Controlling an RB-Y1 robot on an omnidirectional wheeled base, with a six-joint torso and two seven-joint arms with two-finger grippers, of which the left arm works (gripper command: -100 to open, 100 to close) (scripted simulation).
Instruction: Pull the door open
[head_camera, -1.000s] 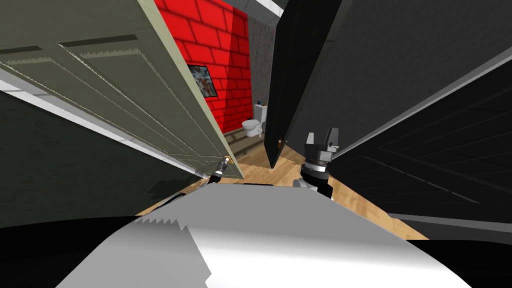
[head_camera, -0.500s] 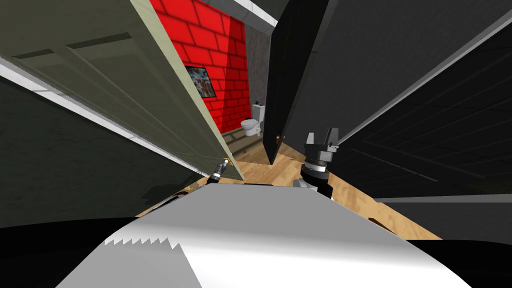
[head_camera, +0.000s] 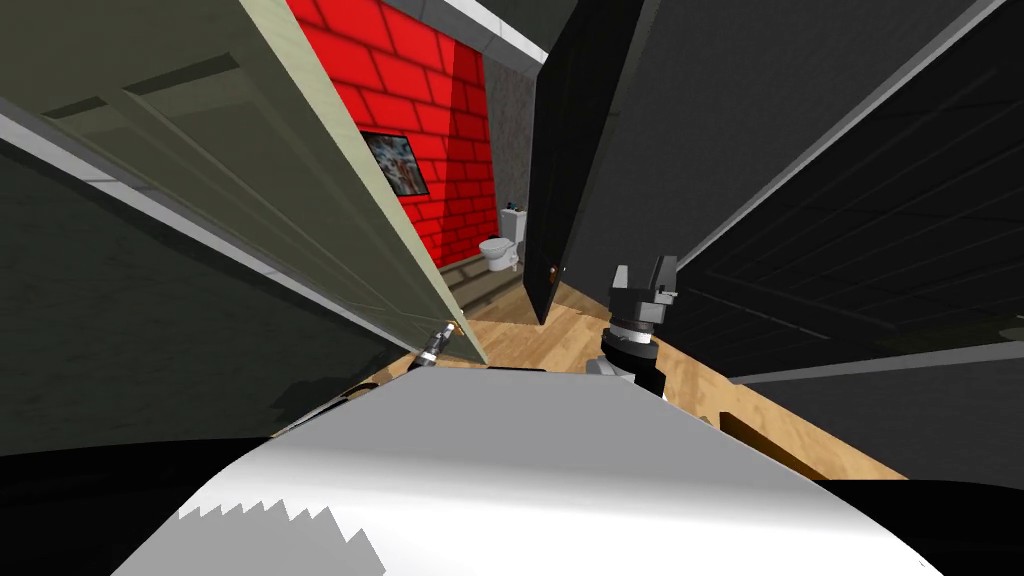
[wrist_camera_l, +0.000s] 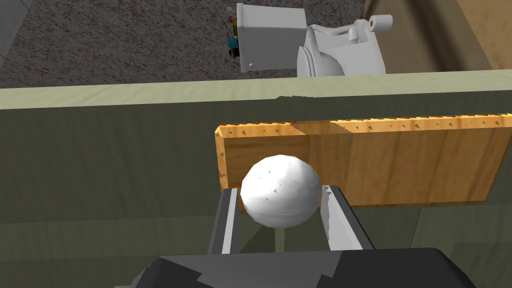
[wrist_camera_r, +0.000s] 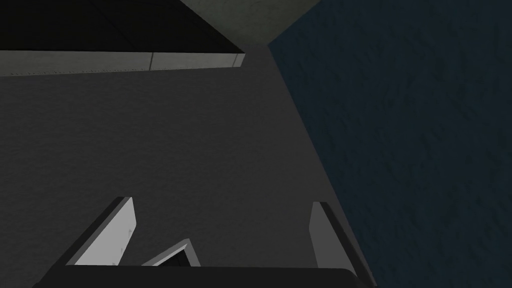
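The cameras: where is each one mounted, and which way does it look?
Head view: on the head, looking steeply down and forward at the olive door; left claw and right claw show.
Left wrist view: on the left hand, looking along its claw, shut on the white knob.
Right wrist view: on the right hand, facing a dark wall between open fingers.
Head and left wrist views share the door and the toilet.

Red brick wall (head_camera: 420, 90), white toilet (head_camera: 497, 252), wooden floor (head_camera: 515, 345)
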